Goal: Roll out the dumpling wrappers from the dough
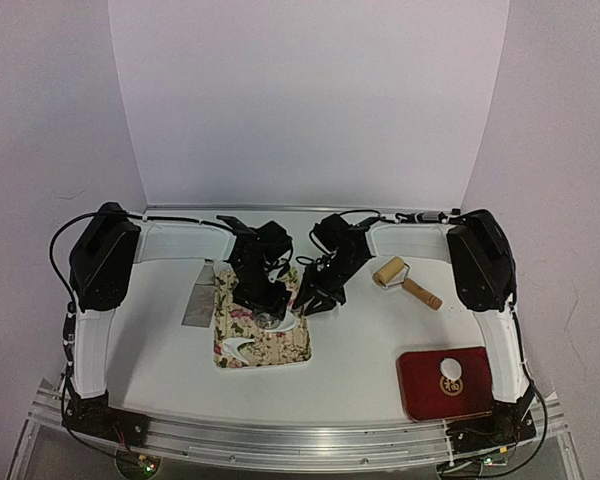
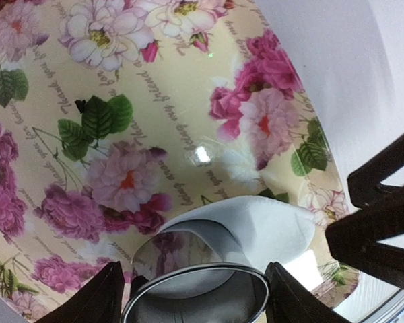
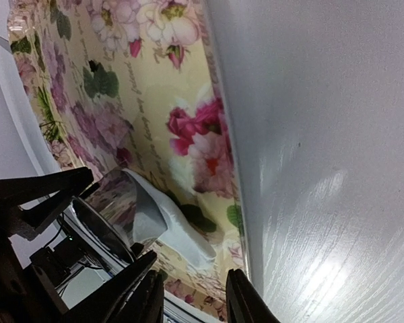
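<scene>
My left gripper (image 1: 267, 312) is shut on the small metal ring cutter (image 2: 195, 296), which stands on the edge of the white dough sheet (image 2: 262, 225) on the floral mat (image 1: 280, 345). The cutter (image 3: 111, 215) and the sheet (image 3: 182, 232) also show in the right wrist view. My right gripper (image 3: 192, 299) is open and empty, low over the mat's right edge just right of the sheet; in the top view it (image 1: 315, 303) sits beside the left one. One round white dumpling wrapper (image 1: 450, 366) lies on the red plate (image 1: 420, 395).
A wooden rolling pin (image 1: 405, 281) lies on the table at the right rear. A metal bench scraper (image 1: 198, 297) lies left of the mat. A curved white dough scrap (image 1: 236, 347) lies on the mat's near left part.
</scene>
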